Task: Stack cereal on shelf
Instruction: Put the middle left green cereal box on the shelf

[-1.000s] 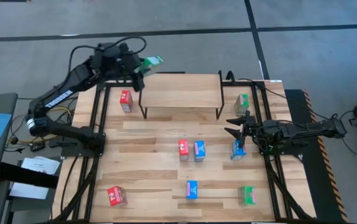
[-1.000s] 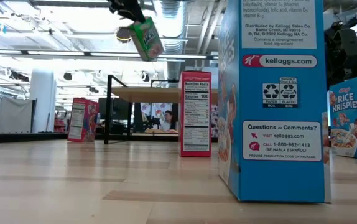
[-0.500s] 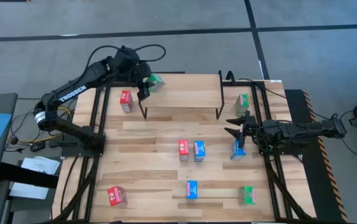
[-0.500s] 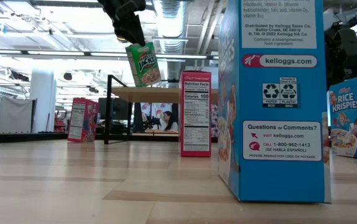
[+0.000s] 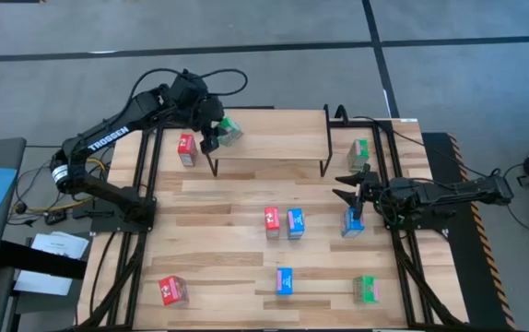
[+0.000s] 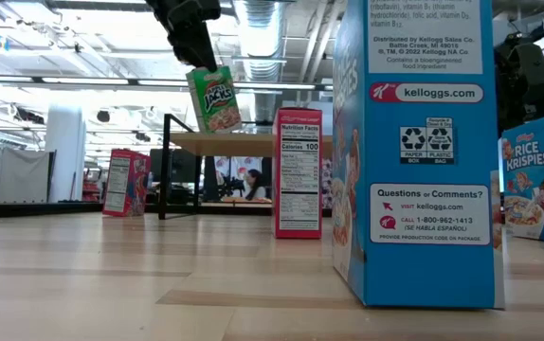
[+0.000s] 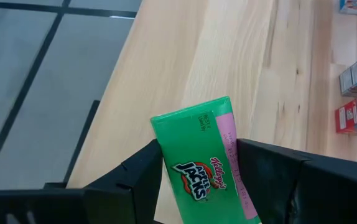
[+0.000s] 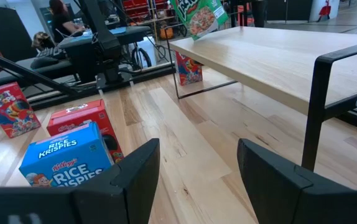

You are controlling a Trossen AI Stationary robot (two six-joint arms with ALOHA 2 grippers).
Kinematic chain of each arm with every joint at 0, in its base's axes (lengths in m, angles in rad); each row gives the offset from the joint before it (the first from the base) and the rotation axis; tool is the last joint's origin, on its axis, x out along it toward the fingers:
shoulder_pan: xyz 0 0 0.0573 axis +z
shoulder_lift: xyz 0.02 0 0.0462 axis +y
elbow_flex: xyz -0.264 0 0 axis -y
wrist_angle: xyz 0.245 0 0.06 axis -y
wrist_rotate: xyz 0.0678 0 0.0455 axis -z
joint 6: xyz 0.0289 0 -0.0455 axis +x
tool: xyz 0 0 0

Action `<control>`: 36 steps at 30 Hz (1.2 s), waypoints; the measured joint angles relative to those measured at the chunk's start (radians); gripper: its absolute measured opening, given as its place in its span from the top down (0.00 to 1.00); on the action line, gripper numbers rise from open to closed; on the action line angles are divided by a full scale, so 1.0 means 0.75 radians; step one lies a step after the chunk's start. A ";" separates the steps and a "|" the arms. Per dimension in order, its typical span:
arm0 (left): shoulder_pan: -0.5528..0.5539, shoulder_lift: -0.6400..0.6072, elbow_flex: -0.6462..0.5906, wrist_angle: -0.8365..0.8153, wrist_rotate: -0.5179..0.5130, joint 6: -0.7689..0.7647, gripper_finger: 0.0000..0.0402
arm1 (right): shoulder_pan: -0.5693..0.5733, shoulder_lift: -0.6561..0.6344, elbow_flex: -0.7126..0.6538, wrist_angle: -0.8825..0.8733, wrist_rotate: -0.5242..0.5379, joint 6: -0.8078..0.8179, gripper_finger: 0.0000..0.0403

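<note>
My left gripper [image 5: 217, 129] is shut on a green cereal box [image 5: 231, 130] above the left end of the shelf [image 5: 274, 138], a light wooden top on thin black legs. In the low view the green cereal box [image 6: 214, 98] hangs below the gripper, its lower edge at the shelf top [image 6: 253, 143]. My right gripper [image 5: 341, 186] waits open at the table's right side, beside a blue cereal box [image 5: 353, 221]. The green box [image 8: 198, 15] and the shelf [image 8: 259, 62] also show in the right wrist view. My left gripper pinches the green box between its two fingers, one on each broad face, at the box's upper end [image 6: 199, 74]. The fingers slant down from the table's left. The box hangs below them, slightly tilted and touching the shelf top with its lower edge.
Other cereal boxes stand on the table: a red one [image 5: 186, 148] left of the shelf, a green one [image 5: 359, 150] to its right, a red and blue pair [image 5: 283, 222] mid-table, and red [image 5: 172, 290], blue [image 5: 285, 280] and green [image 5: 367, 290] ones near the front edge.
My left gripper has come down and toward the shelf's left end, tipping further downward. The green box has swung from a strong slant to nearly upright and has sunk to the shelf top.
</note>
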State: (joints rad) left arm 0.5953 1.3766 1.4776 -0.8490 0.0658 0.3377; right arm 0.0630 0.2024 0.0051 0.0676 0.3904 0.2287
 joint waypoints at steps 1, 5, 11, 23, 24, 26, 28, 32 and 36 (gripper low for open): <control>0.000 0.000 0.000 0.001 0.000 -0.003 0.55 | 0.000 0.000 0.000 0.000 0.000 0.000 0.41; 0.000 0.000 0.000 0.001 -0.001 -0.002 0.55 | 0.000 0.000 0.000 0.000 0.000 0.000 0.41; 0.000 0.000 0.000 0.002 -0.002 -0.036 0.55 | 0.000 0.000 0.000 0.000 0.000 0.000 0.41; 0.000 0.000 0.000 0.005 -0.068 -0.042 0.55 | 0.000 0.000 0.000 0.000 0.000 0.000 0.41; 0.000 0.000 0.000 0.005 -0.078 -0.042 0.55 | 0.000 0.000 0.000 0.000 0.000 0.000 0.41; 0.000 0.000 0.000 0.005 -0.092 -0.043 0.55 | 0.000 0.000 0.000 0.000 0.000 0.000 0.41; 0.000 0.000 0.000 0.004 -0.106 -0.049 0.55 | 0.000 0.000 0.000 0.000 0.000 0.000 0.41; 0.000 0.000 0.000 0.005 -0.105 -0.039 0.55 | 0.000 0.000 0.000 0.000 0.000 0.000 0.41; 0.000 0.000 0.000 0.005 -0.098 -0.035 0.55 | 0.000 0.000 0.000 0.000 0.000 0.000 0.41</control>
State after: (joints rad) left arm 0.5953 1.3766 1.4776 -0.8455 -0.0078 0.3115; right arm 0.0630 0.2026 0.0051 0.0675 0.3904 0.2287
